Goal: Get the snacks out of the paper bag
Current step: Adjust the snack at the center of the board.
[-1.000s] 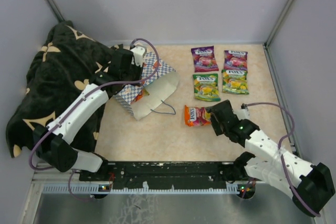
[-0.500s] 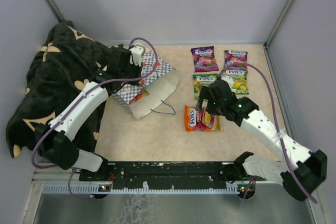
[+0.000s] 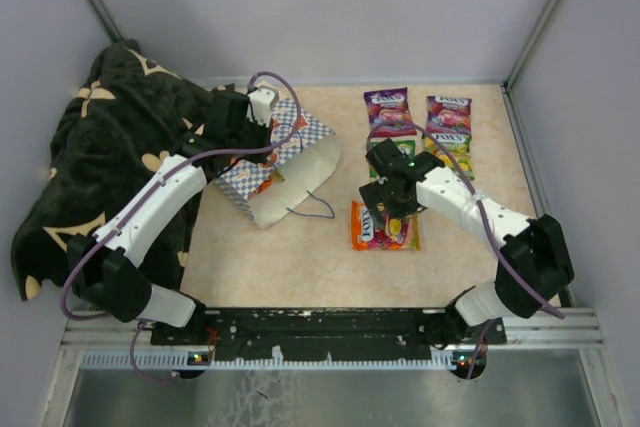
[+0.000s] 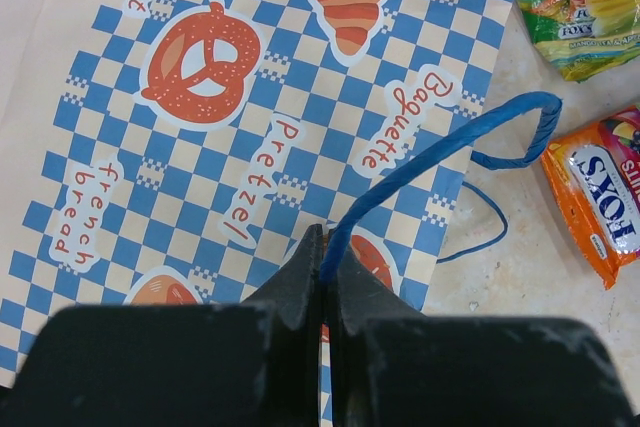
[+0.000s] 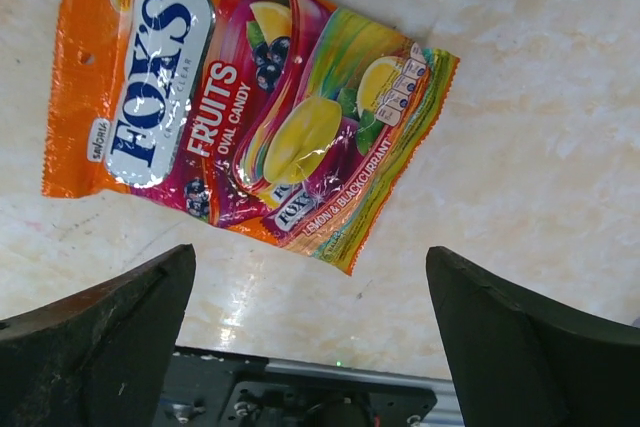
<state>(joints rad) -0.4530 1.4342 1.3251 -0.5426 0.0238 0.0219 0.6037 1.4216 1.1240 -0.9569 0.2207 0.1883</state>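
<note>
The paper bag [image 3: 305, 142] lies on its side with its cream inside showing and an orange packet [image 3: 263, 183] in its mouth. My left gripper [image 3: 258, 132] is shut on the bag's blue cord handle [image 4: 440, 152]; the checkered side [image 4: 250, 147] fills the left wrist view. My right gripper [image 3: 392, 205] is open and empty just above an orange-red snack [image 3: 382, 229], which lies flat on the table below and ahead of its fingers [image 5: 250, 117]. Two purple snacks [image 3: 388, 112] [image 3: 449, 112] and a green-yellow one [image 3: 452, 157] lie at the back right. Another green-yellow packet is mostly hidden under my right arm.
A black patterned blanket [image 3: 110, 157] is heaped at the left, under my left arm. Grey walls close in the back and both sides. A second blue handle loop [image 3: 315, 209] lies on the table in front of the bag. The black base rail [image 3: 320, 327] runs along the near edge.
My right arm has turned its gripper round almost on the spot; its open gripper now hangs over the orange-red packet. The left arm and bag have stayed still.
</note>
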